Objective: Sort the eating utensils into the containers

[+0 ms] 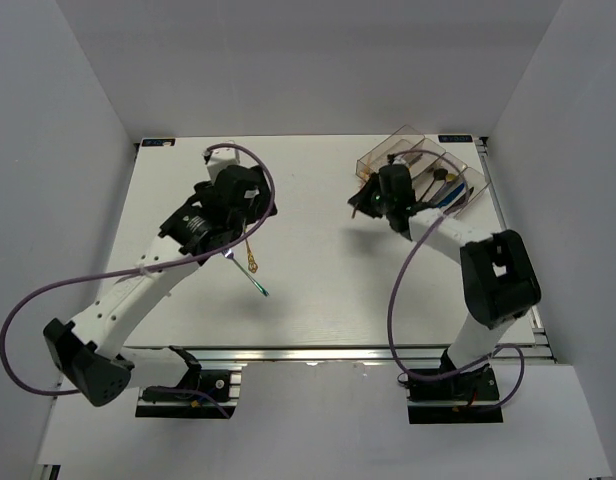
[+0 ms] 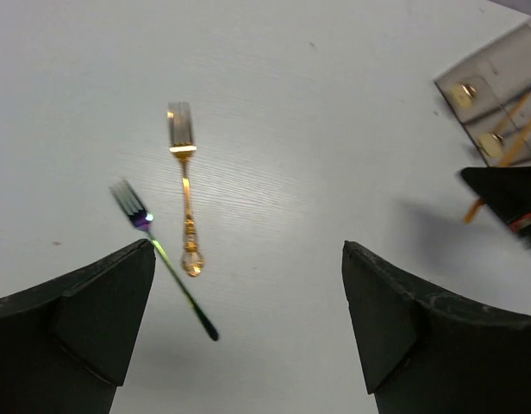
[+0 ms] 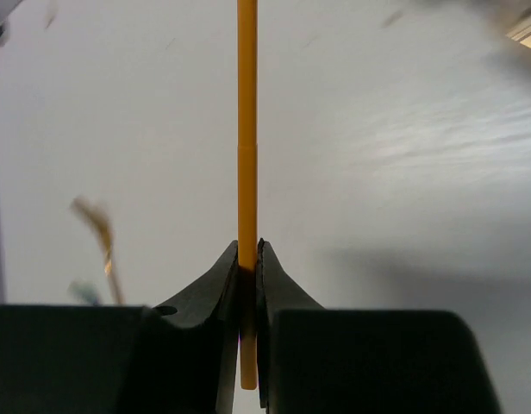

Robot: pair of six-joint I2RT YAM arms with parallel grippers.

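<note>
My right fingers (image 3: 224,274) pinch the orange chopstick (image 3: 246,129) near the bins (image 1: 383,150). I'd line it lengthwise over one bin before releasing. My left fingers (image 2: 119,285) hang wide above the gold fork (image 2: 186,190) on the desk (image 2: 334,103).

Top camera overlooks the table (image 1: 318,290); wrist cameras face it closely, left sharing the gold fork (image 2: 186,198)

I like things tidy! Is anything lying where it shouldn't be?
Yes. Two forks, a gold fork and a shiny dark fork, lie loose on the table, away from the bins. The right hand pinches an orange chopstick not yet put away.
</note>
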